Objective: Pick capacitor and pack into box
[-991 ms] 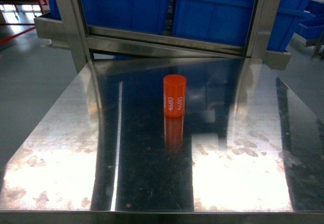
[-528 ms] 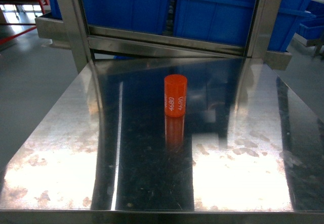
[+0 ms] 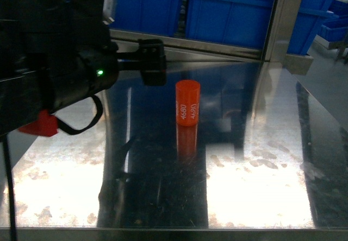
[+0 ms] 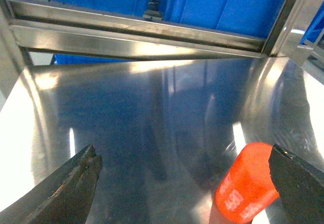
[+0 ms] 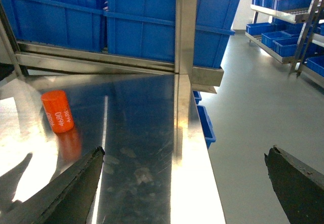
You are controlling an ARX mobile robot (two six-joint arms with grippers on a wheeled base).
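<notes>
An orange cylindrical capacitor (image 3: pixel 187 103) with white "4680" print stands upright on the steel table (image 3: pixel 261 143). My left arm reaches in from the left, and my left gripper (image 3: pixel 154 67) hangs just left of and above the capacitor. In the left wrist view the left gripper (image 4: pixel 185 155) is open, and the capacitor (image 4: pixel 246 183) shows close inside its right finger (image 4: pixel 298 183), untouched. My right gripper (image 5: pixel 186 153) is open and holds nothing, over the table's right edge, with the capacitor (image 5: pixel 57 111) far to its left. The box is out of view.
Large blue bins (image 3: pixel 228 12) sit behind a steel frame (image 3: pixel 277 29) at the table's far edge. The right of the table drops to grey floor (image 5: pixel 253 107). Shelves with more blue bins (image 5: pixel 283 37) stand farther right.
My left arm has swung into the head view from the left, with its gripper now near the capacitor. The capacitor has stayed in place.
</notes>
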